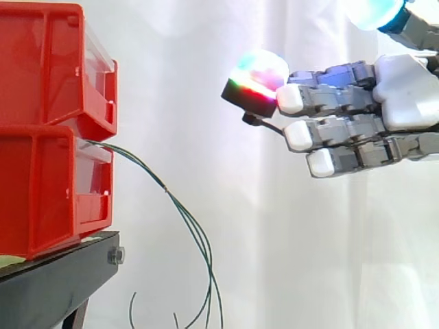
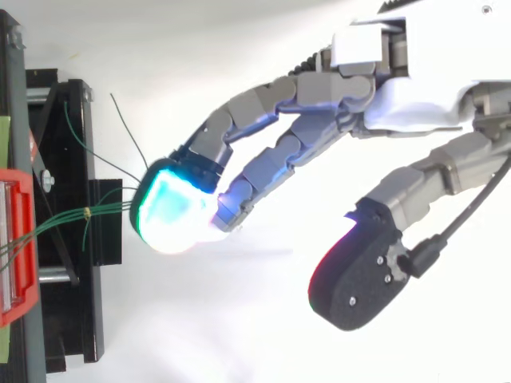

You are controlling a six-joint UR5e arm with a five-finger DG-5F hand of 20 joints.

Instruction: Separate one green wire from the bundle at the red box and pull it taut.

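Note:
Two red bins are stacked at the left, the upper bin [image 1: 41, 68] on the lower bin [image 1: 41, 199], whose red front edge [image 2: 16, 247] appears from above. A bundle of thin green wires [image 1: 185, 214] leaves the gap between them and droops down to the right. From above, the bundle [image 2: 104, 209] is tied with a small yellow band, and its strands fan out past it. My hand [image 1: 405, 96] reaches in from the right, open, with fingers stretched toward the bins. Its glowing fingertip [image 2: 172, 211] hovers above the wires' free ends, and the side view shows clear space between them. The thumb [image 2: 359, 271] stands apart from the fingers, holding nothing.
The bins rest on a black stand [image 1: 55, 281] with a bolt at its corner; the black frame [image 2: 64, 303] runs along the left edge from above. A white curtain hangs behind. Loose wire ends [image 2: 128, 132] stick out past the stand.

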